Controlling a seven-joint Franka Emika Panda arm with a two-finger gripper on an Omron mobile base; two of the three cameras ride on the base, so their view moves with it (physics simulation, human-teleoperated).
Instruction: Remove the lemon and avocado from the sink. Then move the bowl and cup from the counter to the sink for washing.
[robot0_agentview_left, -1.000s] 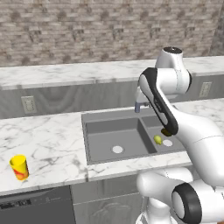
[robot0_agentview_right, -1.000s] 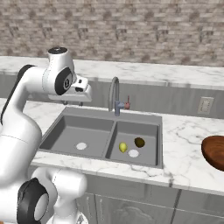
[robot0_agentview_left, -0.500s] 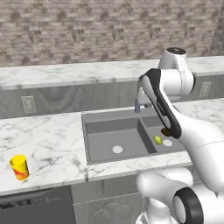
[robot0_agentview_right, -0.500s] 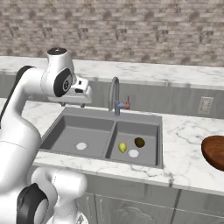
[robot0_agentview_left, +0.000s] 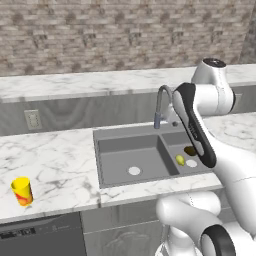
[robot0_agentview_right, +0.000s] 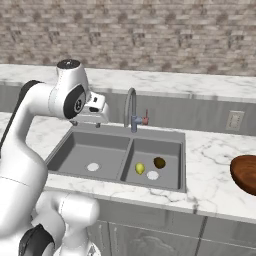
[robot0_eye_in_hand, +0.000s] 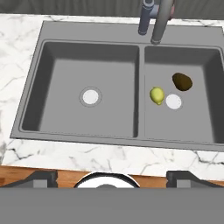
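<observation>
While the tool hangs spread, the small yellow-green lemon lies beside the dark avocado.

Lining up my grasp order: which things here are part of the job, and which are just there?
Job:
- lemon, right basin
- avocado, right basin
- sink
- bowl, counter
- cup, counter

Just there:
- faucet
- wall outlet
- dishwasher

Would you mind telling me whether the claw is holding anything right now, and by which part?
Nothing is held. The claw is open above the sink; the lemon and avocado lie untouched inside.
</observation>
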